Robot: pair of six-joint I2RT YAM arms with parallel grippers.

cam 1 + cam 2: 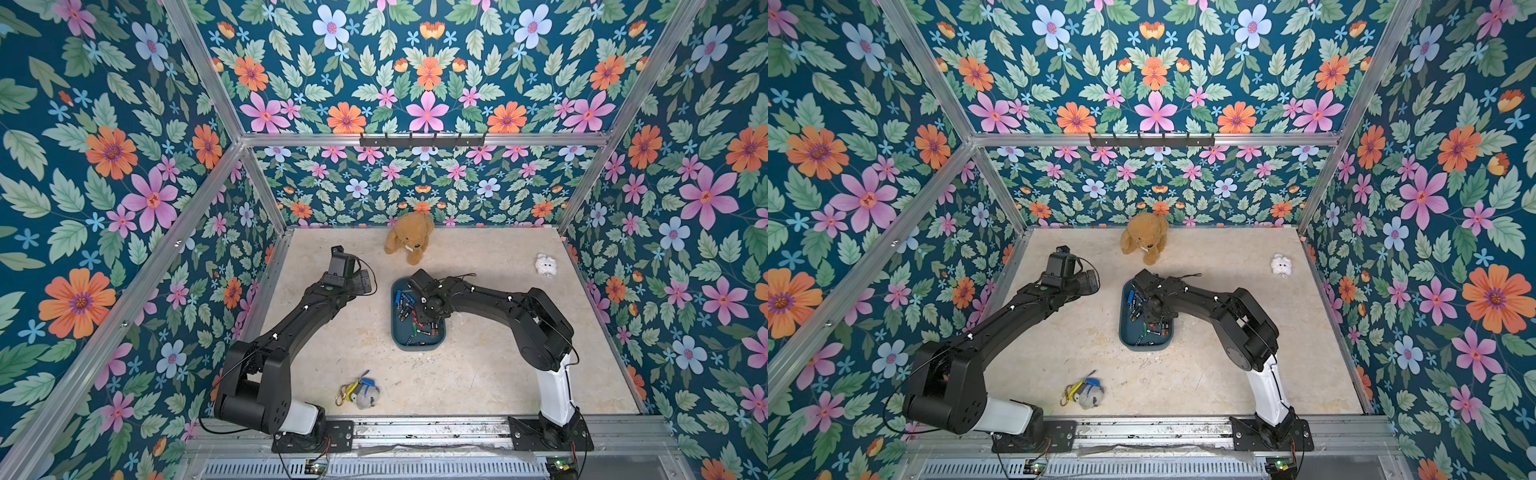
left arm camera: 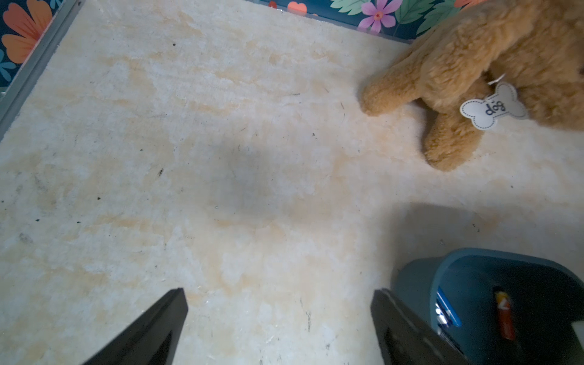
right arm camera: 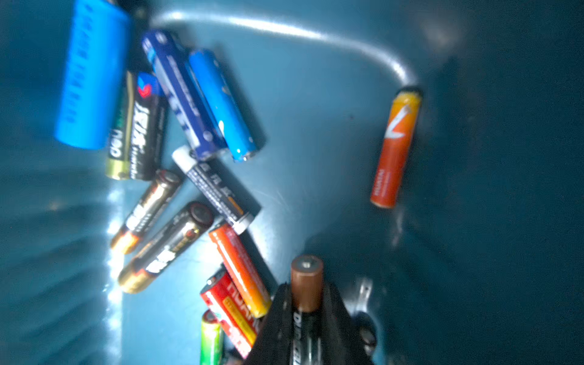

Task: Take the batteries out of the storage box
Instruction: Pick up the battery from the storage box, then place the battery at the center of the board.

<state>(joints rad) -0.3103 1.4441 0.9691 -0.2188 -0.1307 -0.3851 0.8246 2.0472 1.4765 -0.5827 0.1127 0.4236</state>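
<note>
Inside storage box (image 1: 399,334), mid-table: heap of loose batteries (image 3: 189,177) | right gripper (image 3: 307,286): seems clenched on copper-topped cell (image 3: 306,273), view blurred | left gripper (image 2: 278,292): spread wide, empty, above bare table (image 2: 221,126) | handling: judged light, rigid, slick; rolls easily; best pinched across mid-body, not ends.

Storage box (image 1: 417,348) at middle of surface (image 1: 478,374), batteries (image 1: 419,330) in it, my right end effector (image 3: 306,288) among them. Plush dog (image 1: 409,241) behind box; keychain bundle (image 1: 360,391) before it, leftward.
</note>
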